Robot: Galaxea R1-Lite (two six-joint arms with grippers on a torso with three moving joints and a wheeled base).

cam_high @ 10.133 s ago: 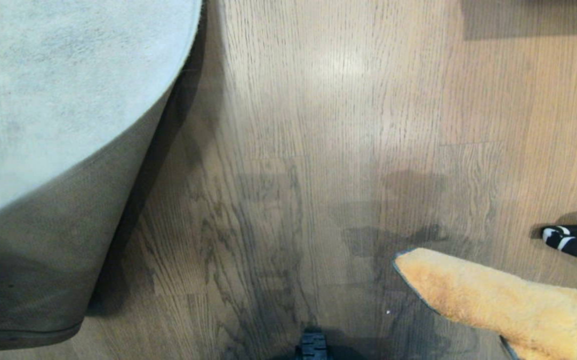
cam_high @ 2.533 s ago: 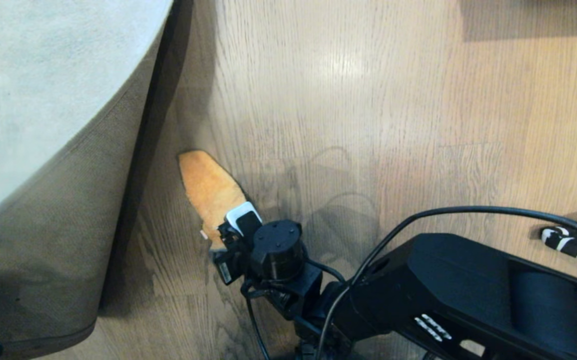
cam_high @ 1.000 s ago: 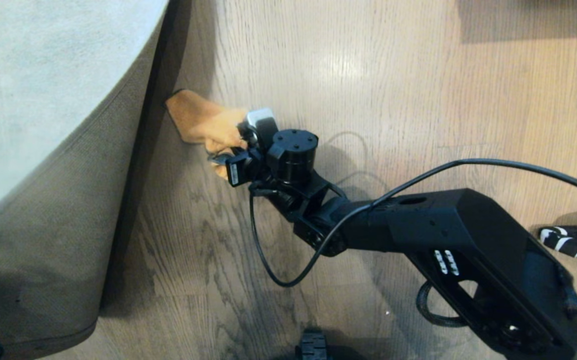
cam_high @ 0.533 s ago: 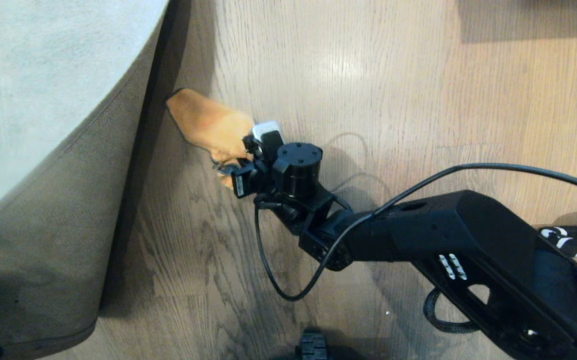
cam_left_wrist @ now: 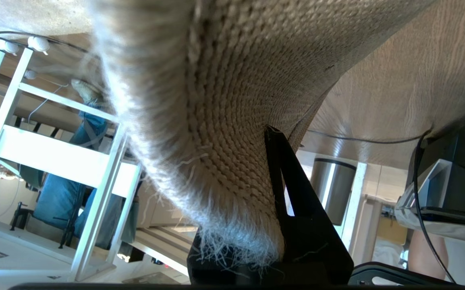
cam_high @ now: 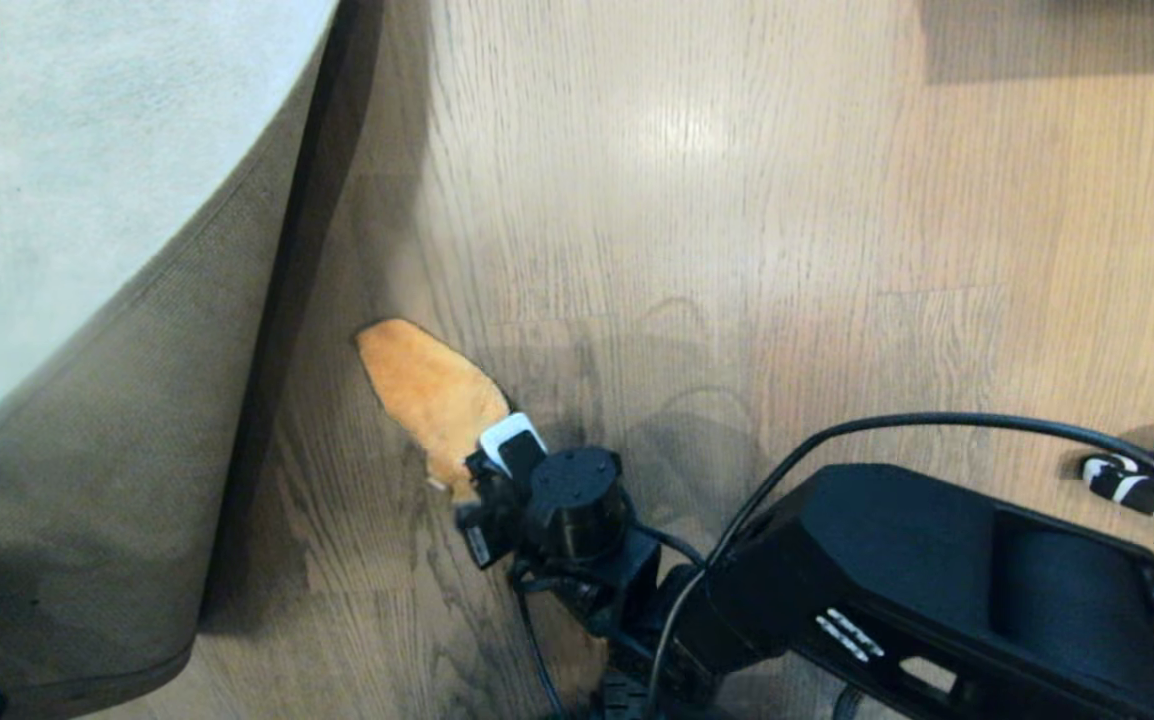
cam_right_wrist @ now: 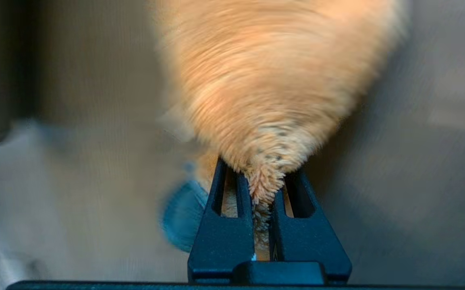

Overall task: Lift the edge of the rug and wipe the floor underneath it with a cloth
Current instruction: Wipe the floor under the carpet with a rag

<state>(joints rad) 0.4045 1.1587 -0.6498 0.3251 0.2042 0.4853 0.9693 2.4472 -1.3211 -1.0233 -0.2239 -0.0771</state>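
1. Since half a second ago, right gripper (cam_high: pixel 467 478) and the orange-tan fuzzy microfibre cloth (cam_high: pixel 432 395) have pulled back along the rug's fold line, toward the robot's base; arm now bent more tightly at the near side of the head view.
2. Right gripper: black fingers (cam_right_wrist: pixel 220 229) pressed together on a bunched corner of the cloth (cam_right_wrist: pixel 272 92). Rest of the cloth trails flat ahead of the gripper on the grey-brown wood-grain plank floor (cam_high: pixel 737 200).
3. Cloth lies just beside the raised rug edge (cam_high: pixel 137 420), its far tip close to the shadow line beneath the fold; whether it touches the rug, cannot tell.
4. Rug edge: border of the large pale grey short-pile rug, lifted and curled back, tan-brown woven underside facing out toward the cloth.
5. Left gripper (cam_left_wrist: pixel 272 249): clamped on the rug edge (cam_left_wrist: pixel 224 121), frayed fringe hanging at its black finger (cam_left_wrist: pixel 297 209). Holds the edge up off the floor.
6. Black-and-white striped object (cam_high: pixel 1147 485) on the floor, well apart from the rug, beyond the right arm.
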